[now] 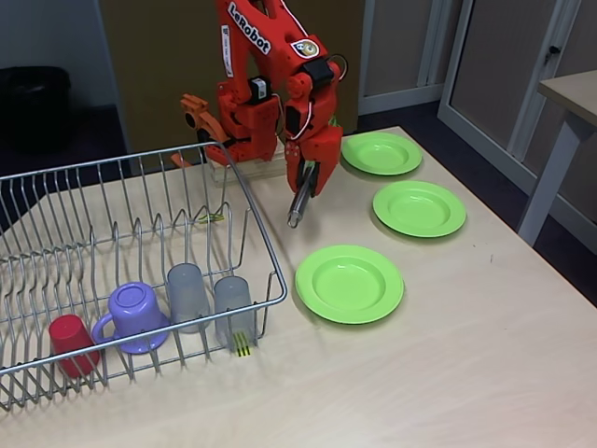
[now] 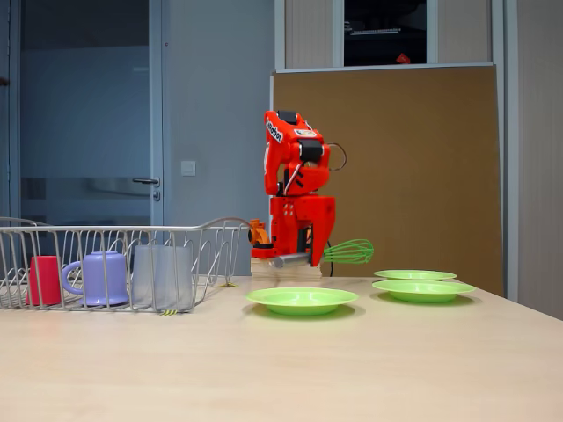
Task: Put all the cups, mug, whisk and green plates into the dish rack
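Nearest the lens in a fixed view, the dish rack [image 1: 140, 280] fills the left of the bench [image 1: 448, 373], its striped tag [image 1: 242, 346] at the front corner. Four vessels stand upside down along its front row, probably so they drain: the red cup [image 1: 71, 343], the purple mug [image 1: 136, 315] with its handle turned toward the red cup, and two grey-blue tumblers [image 1: 188, 294] [image 1: 233, 311] side by side.

Three green plates lie flat on the bench to the right of the rack, close to each other: one just beside the rack's front corner [image 1: 349, 283], one further back [image 1: 419, 207] and one near the arm's base [image 1: 381, 152]. None is in the rack yet.

Above the bench, between rack and plates, the orange arm holds its claw [image 1: 308, 175] clamped on the whisk [image 2: 327, 255]. In the side-on fixed view the whisk lies roughly level in the air, silver handle toward the rack and green loops sticking out the other side. That carriage looks chosen to keep the tool clear of the rack's rim.

My judgement: the whisk is mid-transfer, and the plates remain after it. The handle could catch on the prongs if it comes down too early.
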